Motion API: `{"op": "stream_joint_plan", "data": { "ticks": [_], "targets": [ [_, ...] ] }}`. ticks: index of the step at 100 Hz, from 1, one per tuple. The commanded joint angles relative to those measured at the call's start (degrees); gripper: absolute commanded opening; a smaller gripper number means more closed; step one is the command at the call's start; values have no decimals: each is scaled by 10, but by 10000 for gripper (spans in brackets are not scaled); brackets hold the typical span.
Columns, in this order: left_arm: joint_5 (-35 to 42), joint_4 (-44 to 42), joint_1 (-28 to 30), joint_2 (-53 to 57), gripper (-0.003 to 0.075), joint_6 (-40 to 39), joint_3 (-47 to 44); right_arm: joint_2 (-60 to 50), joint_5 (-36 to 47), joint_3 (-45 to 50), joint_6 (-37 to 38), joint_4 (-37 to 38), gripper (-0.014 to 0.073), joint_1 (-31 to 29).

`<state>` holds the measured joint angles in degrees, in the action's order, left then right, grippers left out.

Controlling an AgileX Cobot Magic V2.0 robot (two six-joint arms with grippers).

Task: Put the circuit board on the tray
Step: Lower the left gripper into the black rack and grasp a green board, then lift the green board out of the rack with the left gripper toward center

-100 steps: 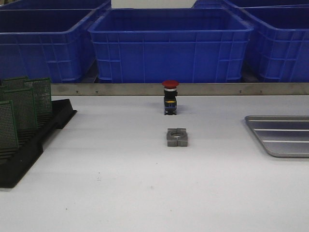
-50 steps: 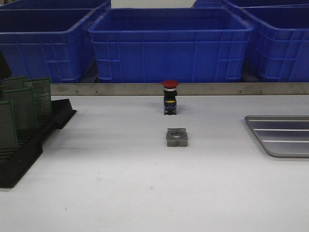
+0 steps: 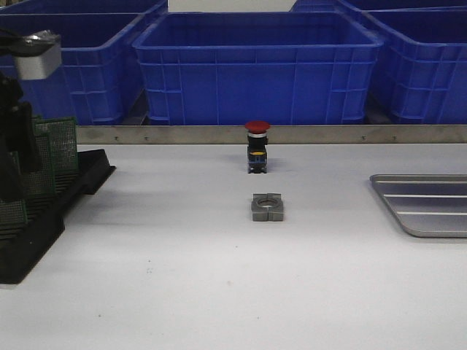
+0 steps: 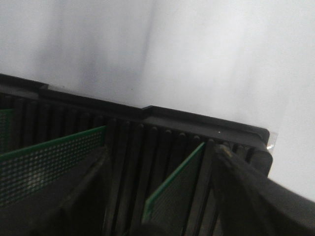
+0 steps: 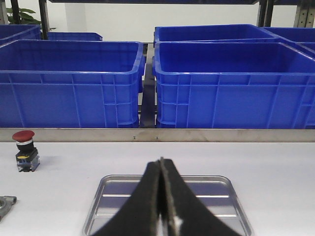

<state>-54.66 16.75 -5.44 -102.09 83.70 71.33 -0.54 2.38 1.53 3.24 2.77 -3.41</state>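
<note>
the table (image 3: 219,292) is a plain white surface with blue crates (image 3: 259,65) in a row behind it, past a metal strip along the far edge. on the left side stands a black slotted rack (image 3: 44,219) holding several green circuit boards (image 3: 62,142) upright in its slots; none of them is on the tray. the tray (image 3: 430,208) lies flat at the right edge of the table, well apart from the rack, only partly in the front view. in the right wrist view the tray (image 5: 167,196) shows whole, silver-grey with a raised rim and ridges on its floor.

the left arm (image 3: 18,124) is over the rack at the far left, dark, with a grey block at its top. its wrist view looks down into the rack (image 4: 187,142): one board (image 4: 44,164) and a second board (image 4: 179,194) stand on edge in separate slots, and the two dark fingers (image 4: 246,191) of the left gripper (image 4: 157,196) stand wide apart on either side of the second board, not touching it as far as can be seen.

the right gripper (image 5: 162,201) points level, short of the near side of the tray, with its fingers pressed together, nothing between them.

in the middle of the table lies a small grey metal block (image 3: 267,206) with a round hole, and just behind it stands a red-capped push button (image 3: 257,146).
</note>
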Motion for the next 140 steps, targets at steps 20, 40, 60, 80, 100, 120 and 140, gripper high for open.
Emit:
{"op": "stream_joint_plan", "data": {
  "ticks": [20, 40, 60, 80, 100, 120, 140],
  "targets": [
    [-32, 4, 0, 14, 152, 0, 17, -15, 42, -7, -3, 3, -113, -1],
    [-32, -5, 0, 14, -20, 1, 17, -15, 42, -7, -3, 3, -113, -1],
    [-48, -5, 0, 15, -20, 4, 28, -15, 42, -7, -3, 3, -113, -1],
    [-125, -9, 0, 15, -20, 4, 91, -15, 42, -7, -3, 3, -113, -1],
    [-187, 62, 0, 16, -20, 4, 134, -15, 42, -7, -3, 3, -113, -1],
    [-187, 218, -5, 16, -20, 10, 135, -15, 42, -7, -3, 3, -113, -1],
    [-187, 300, -55, 16, -20, 10, 135, -15, 42, -7, -3, 3, -113, -1]
  ]
}}
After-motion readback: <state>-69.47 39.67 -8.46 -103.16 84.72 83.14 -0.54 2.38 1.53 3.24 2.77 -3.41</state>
